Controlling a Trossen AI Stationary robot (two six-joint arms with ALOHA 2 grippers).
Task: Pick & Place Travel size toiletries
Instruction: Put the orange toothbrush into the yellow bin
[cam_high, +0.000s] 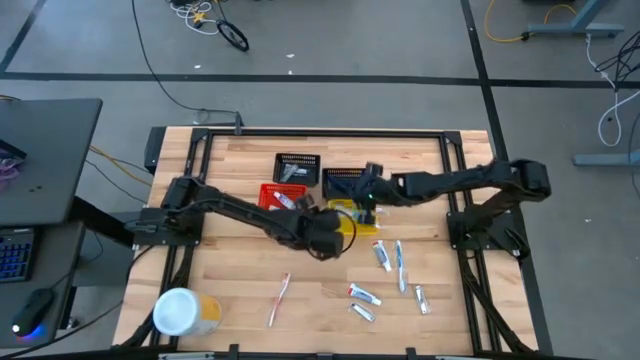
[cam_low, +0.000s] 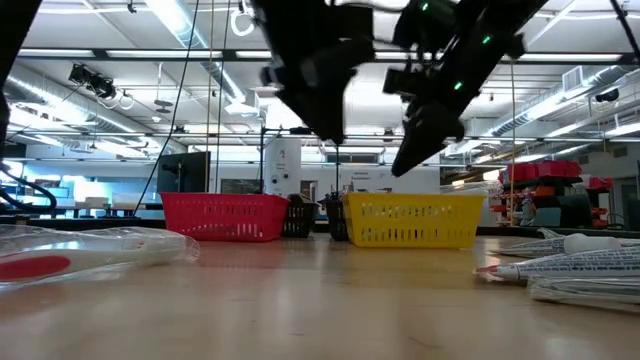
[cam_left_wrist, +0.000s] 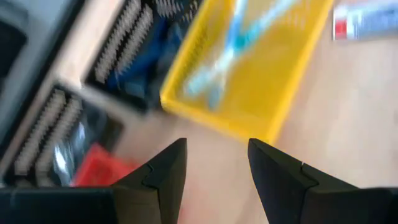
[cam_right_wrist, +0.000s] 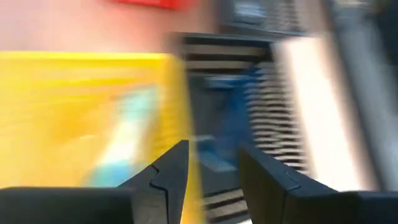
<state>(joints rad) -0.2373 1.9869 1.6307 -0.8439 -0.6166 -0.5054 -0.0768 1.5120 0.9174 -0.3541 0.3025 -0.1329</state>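
1. The left gripper (cam_high: 325, 238) hangs above the table just beside the yellow basket (cam_high: 345, 209), its fingers (cam_left_wrist: 163, 171) parted and holding nothing; the left wrist view shows only bare wood and the basket's edge in the gap.
2. The right gripper (cam_high: 368, 192) sits over the seam between the yellow basket and the black basket (cam_high: 343, 181); its fingers (cam_right_wrist: 168, 171) are likewise spread and empty.
3. The loose toiletries lie on the near right part of the table: small tubes (cam_high: 365, 295) and a white-blue toothbrush (cam_high: 401, 265), its long axis running roughly front to back; a pink toothbrush (cam_high: 279, 298) lies apart, nearer the white-and-yellow canister (cam_high: 182, 311).
4. The relation that matters, as I judge it: the tube cluster lies toward the table's front edge from both grippers, and the left gripper is the nearer; the pink toothbrush is also on the left arm's side.
5. Some items already rest in the yellow, black and red basket (cam_high: 282, 197); sorting looks partly done.
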